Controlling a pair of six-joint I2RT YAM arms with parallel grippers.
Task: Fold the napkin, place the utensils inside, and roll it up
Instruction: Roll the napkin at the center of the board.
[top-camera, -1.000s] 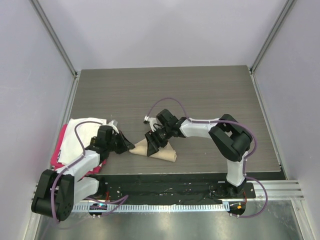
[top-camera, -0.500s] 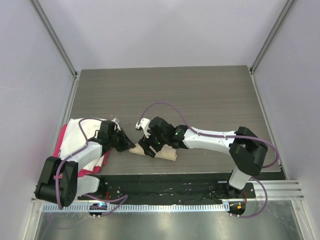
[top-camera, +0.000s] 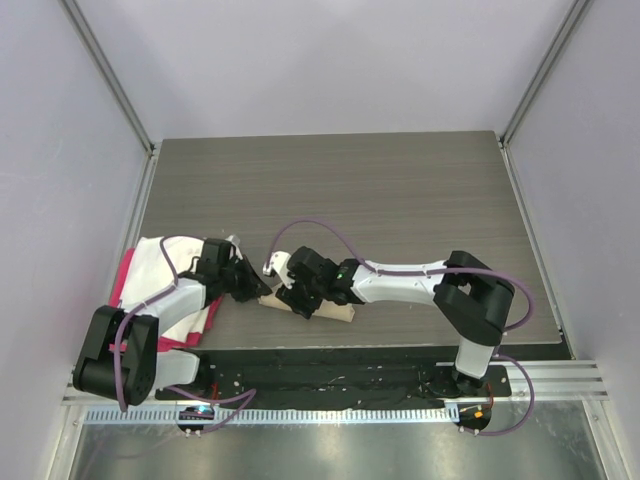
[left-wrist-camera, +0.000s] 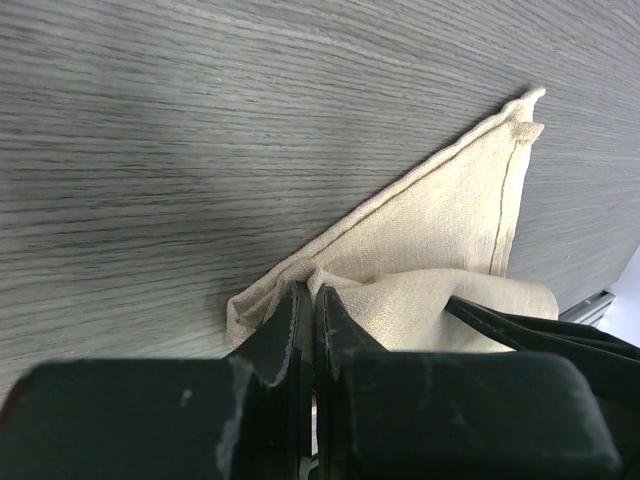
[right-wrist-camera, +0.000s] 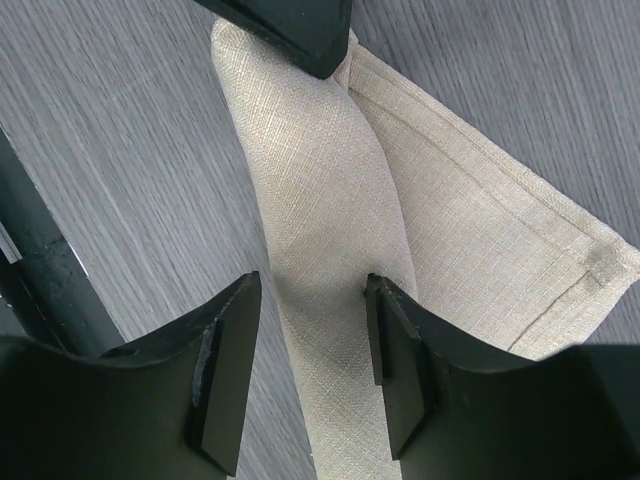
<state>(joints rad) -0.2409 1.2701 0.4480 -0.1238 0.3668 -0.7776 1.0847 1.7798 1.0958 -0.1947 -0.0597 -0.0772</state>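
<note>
Grey wood table (top-camera: 400, 190) is stretching wide behind and to the right of the arms. White cloth (top-camera: 165, 255) is lying on a pink-red cloth (top-camera: 125, 280) at the left edge, under the left arm. Beige napkin (right-wrist-camera: 320, 200) is lying half rolled near the front edge, close to the black rail (top-camera: 330, 365). Left gripper (left-wrist-camera: 312, 290) is pinching its end tight. Right gripper (right-wrist-camera: 312, 290) is standing open around the roll.
</note>
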